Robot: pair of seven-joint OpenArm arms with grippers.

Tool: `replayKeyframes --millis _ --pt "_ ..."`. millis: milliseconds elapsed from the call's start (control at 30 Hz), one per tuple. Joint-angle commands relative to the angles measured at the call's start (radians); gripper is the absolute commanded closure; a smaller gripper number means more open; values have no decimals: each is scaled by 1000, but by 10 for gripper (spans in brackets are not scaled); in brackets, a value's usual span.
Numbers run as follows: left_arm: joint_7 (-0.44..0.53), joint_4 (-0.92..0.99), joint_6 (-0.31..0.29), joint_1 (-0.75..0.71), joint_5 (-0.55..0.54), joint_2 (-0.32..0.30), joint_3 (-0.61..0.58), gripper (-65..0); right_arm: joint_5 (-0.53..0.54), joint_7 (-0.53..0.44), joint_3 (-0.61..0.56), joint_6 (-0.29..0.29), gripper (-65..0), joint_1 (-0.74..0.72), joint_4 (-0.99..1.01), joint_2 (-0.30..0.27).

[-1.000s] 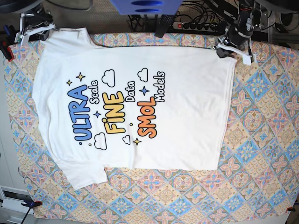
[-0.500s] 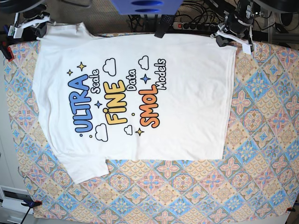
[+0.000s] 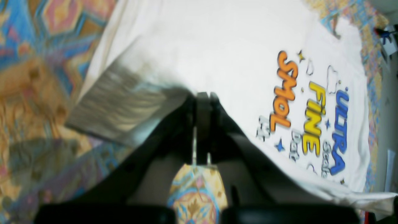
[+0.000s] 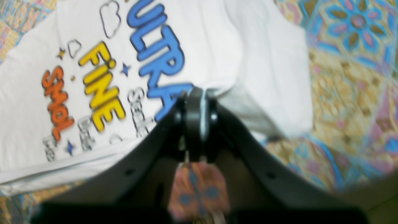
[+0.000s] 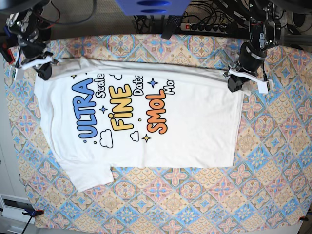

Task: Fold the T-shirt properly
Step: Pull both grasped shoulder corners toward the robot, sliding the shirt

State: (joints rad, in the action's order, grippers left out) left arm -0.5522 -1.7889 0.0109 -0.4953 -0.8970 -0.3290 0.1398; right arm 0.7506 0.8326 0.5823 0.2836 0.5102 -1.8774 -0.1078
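The white T-shirt [image 5: 195,122] lies flat on the patterned tablecloth, print up, reading "ULTRA Scale FINE Data SMOL". Its far long edge is lifted and drawn toward the front, so a folded strip hides the top of the print. My left gripper [image 5: 235,82], on the base view's right, is shut on that edge at the hem end. The left wrist view shows its jaws [image 3: 202,96] closed on white cloth [image 3: 233,46]. My right gripper [image 5: 45,70] is shut on the same edge at the sleeve end. The right wrist view shows it [image 4: 196,93] pinching the cloth [image 4: 211,46] beside "ULTRA".
The tablecloth [image 5: 273,161] covers the whole table. A power strip with cables [image 5: 204,27] and a blue object [image 5: 151,7] sit behind the far edge. A clamp [image 5: 29,212] holds the cloth at the front left corner.
Both grippers have moved from the table's far edge toward the front, carrying the shirt's far edge with them. The edge now folds over and covers the top of the print.
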Motion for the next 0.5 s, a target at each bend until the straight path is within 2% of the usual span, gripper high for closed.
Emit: replayKeyframes --millis 0,200,467 --pt "13 13 -4 28 -7 -8 5 0 20 -12 5 12 -1 -38 -15 -14" --pt "13 165 -6 166 -7 -8 4 0 20 70 3 12 -2 -207 74 -14" --pt "13 318 -6 312 -7 -8 -9 0 19 67 -86 12 -3 -394 299 -17"
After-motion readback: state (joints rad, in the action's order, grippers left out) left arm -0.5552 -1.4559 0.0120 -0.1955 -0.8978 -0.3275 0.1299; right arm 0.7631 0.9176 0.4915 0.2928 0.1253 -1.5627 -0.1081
